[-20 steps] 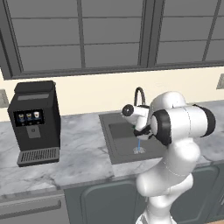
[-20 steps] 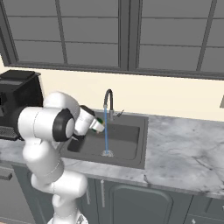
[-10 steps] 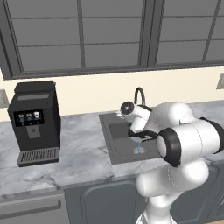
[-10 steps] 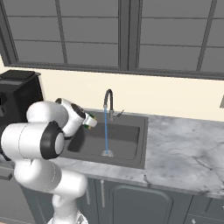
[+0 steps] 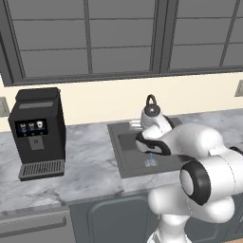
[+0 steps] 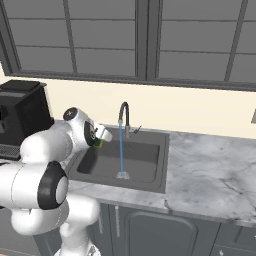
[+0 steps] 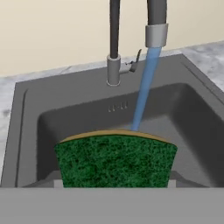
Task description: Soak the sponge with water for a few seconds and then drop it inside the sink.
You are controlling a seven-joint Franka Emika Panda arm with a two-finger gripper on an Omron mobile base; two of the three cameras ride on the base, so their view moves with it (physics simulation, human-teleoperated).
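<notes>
Over sink's (image 7: 26,109) left edge, gripped sponge (image 7: 116,160).

1. You are looking at a sponge (image 7: 116,161) showing a coarse, speckled green scouring face, matt and rough, over a smoother yellow edge.
2. You are seeing the sink (image 7: 26,113) reading as dark grey metal with a dull, brushed-looking finish.
3. The faucet (image 7: 114,39) is appearing as smooth dark metal, its base collar catching a faint satin sheen.
4. The water (image 7: 144,87) is showing as a translucent, glassy blue stream.
5. The counter (image 6: 210,170) is looking like polished grey-veined marble.
6. The coffee machine (image 5: 39,133) is presenting matt black plastic, with a ribbed grille at its tray.
</notes>
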